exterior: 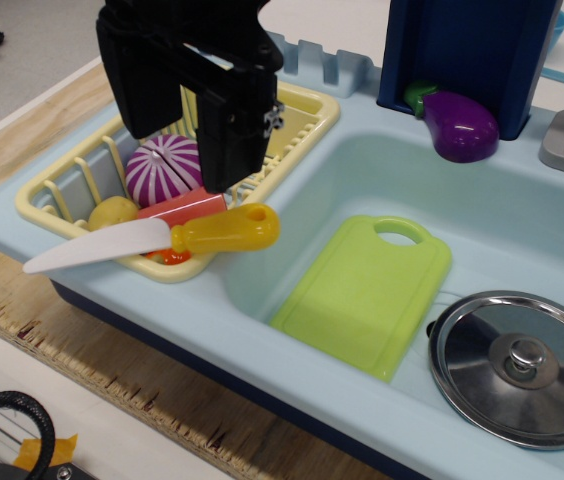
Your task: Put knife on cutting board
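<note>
I see the knife (152,240), white blunt blade and rounded yellow-orange handle, lying across the yellow rack's (307,110) near rim. The lime-green cutting board (362,295) lies in the sink (522,220). The pincer (224,165) hangs above the handle; I cannot tell its opening.

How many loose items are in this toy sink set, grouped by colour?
Yellow/orange: 2, knife, round yellow toy
Green: 1, cutting board
Purple: 2, eggplant, striped purple-white toy
Red: 2, red cylinder, orange-red toy
Steel: 1, lid
Total: 8

A toy kitchen: plastic sink (522,230), dish rack (312,125), play vegetables.
</note>
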